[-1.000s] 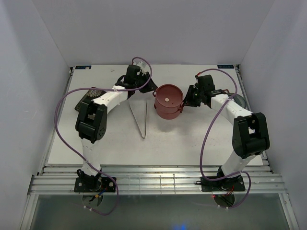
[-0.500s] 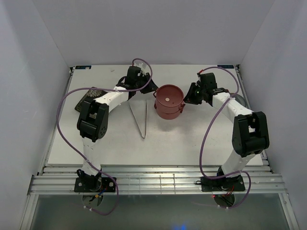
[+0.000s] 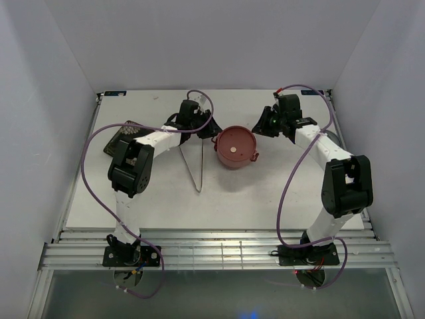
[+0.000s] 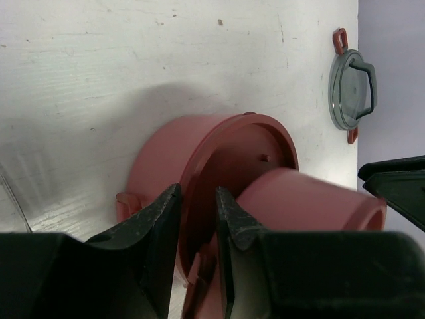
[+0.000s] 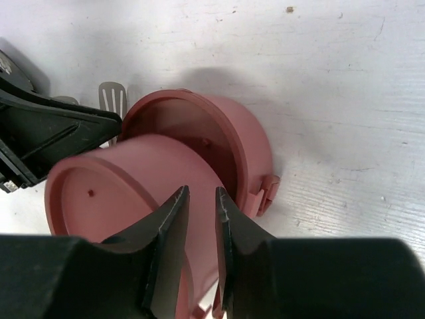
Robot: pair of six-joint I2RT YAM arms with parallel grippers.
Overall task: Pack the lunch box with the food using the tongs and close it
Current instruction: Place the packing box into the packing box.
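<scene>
Looking down from the overhead camera, we see the lunch box [image 3: 234, 147] near the middle of the white table [image 3: 279, 199]. It shows mostly its flat dusty-red top, which has a pale dot, and a small handle on either side. The left gripper [image 3: 212, 135] meets its far left edge and the right gripper [image 3: 259, 127] is at its far right edge. The tongs [image 3: 196, 166] lie flat just left of the lunch box, untouched, their arms spread in a V that opens toward the far side and holds nothing. A dark patterned plate [image 3: 121, 136] sits at the far left, partly hidden by the left arm. Through the left wrist camera, the left gripper's [image 4: 197, 193] black fingers are drawn close together, pinching a thin red tab of the lunch box low in the gap. Beyond them a wide red tier [image 4: 159, 156] rests on the table, with a narrower red cylinder nearer the lens; we cannot tell how the two fit together. A glass lid [image 4: 352, 86] lies well apart. Through the right wrist camera, the right gripper [image 5: 201, 194] is nearly closed but holds nothing, over the same two red parts [image 5: 249, 143]. One slotted tong tip [image 5: 111, 96] shows beyond.
</scene>
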